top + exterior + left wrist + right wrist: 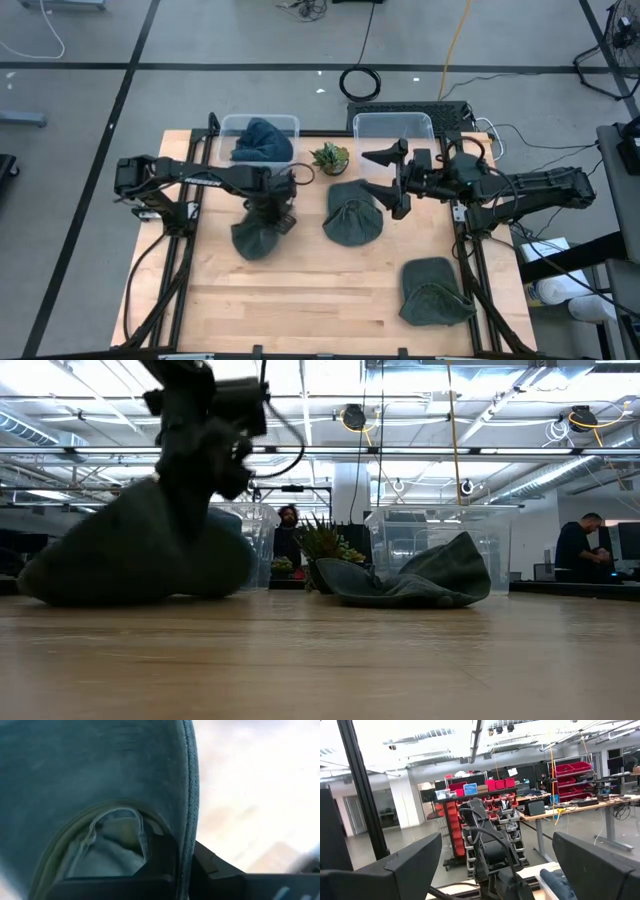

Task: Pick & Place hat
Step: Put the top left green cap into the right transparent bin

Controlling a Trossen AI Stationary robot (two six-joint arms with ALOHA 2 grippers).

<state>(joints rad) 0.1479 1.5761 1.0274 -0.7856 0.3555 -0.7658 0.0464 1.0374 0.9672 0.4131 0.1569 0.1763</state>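
1 hat in left end effector

Close-up of a dark green hat, its stitched brim edge pinched between the left hand's dark fingers.

A workshop or lab; red parts bins, workbenches, exposed ceiling pipes.

Overhead, table-level, two wrist views
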